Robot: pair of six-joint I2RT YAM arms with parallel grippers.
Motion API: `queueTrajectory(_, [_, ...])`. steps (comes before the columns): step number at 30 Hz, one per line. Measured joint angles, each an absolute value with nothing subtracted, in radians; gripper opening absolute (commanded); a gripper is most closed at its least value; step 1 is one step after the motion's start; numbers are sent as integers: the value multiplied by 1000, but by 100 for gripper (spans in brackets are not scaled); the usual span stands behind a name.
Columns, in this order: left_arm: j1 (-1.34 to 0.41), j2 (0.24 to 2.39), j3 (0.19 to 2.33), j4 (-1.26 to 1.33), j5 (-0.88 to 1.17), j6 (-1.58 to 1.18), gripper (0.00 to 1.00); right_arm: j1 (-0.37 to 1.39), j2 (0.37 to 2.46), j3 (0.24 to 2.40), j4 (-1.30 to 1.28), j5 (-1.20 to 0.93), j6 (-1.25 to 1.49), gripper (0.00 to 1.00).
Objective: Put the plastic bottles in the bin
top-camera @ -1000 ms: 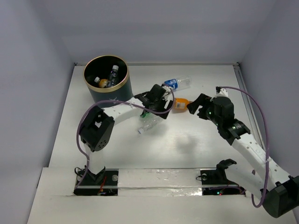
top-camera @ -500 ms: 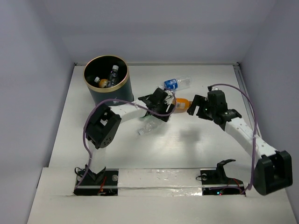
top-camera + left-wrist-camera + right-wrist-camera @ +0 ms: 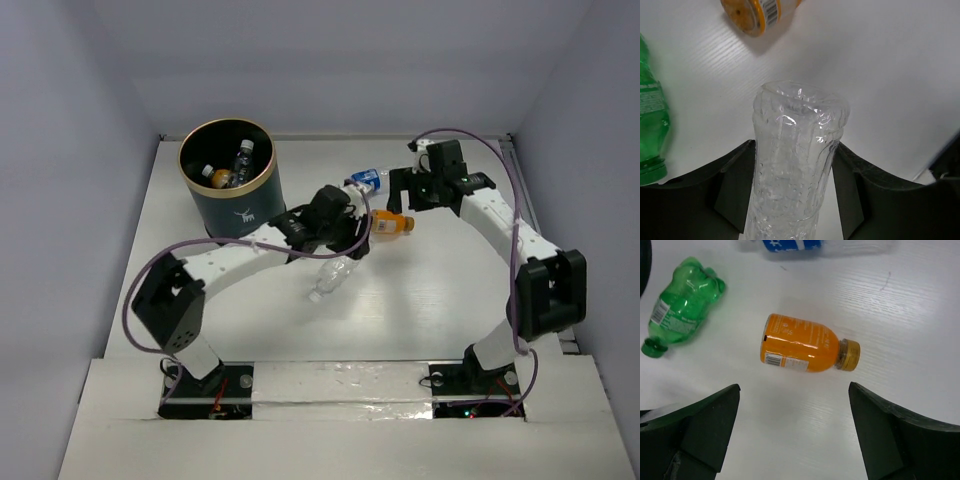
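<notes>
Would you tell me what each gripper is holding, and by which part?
The left gripper grips the clear bottle by its body; the right gripper holds nothing.

Orange bottle lies dead centre, cap pointing right; green bottle upper left, blue-labelled bottle clipped by the top edge. Right gripper below, fingers spread wide in the bottom corners.

Past the orange bottle, the blue-label bottle is cut off; the green bottle is hidden from above. The bin's labels blur.
</notes>
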State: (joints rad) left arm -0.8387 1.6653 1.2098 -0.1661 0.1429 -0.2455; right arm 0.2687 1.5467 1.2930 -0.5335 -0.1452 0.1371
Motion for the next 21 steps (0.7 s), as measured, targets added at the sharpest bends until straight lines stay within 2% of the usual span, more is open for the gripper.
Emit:
queueTrajectory(7, [-836,1425,1211,-206,97,-291,36,269,1635,1337,-626,-264,-100,94])
queueTrajectory(12, [-811,1327,1219,-275,70,-319,36,280,1684,1465,-701,-246,-201,98])
queueTrajectory(21, [-598,1242,1301,-357,149,-343,35,322,1810,1570,-782,-221,-319,100])
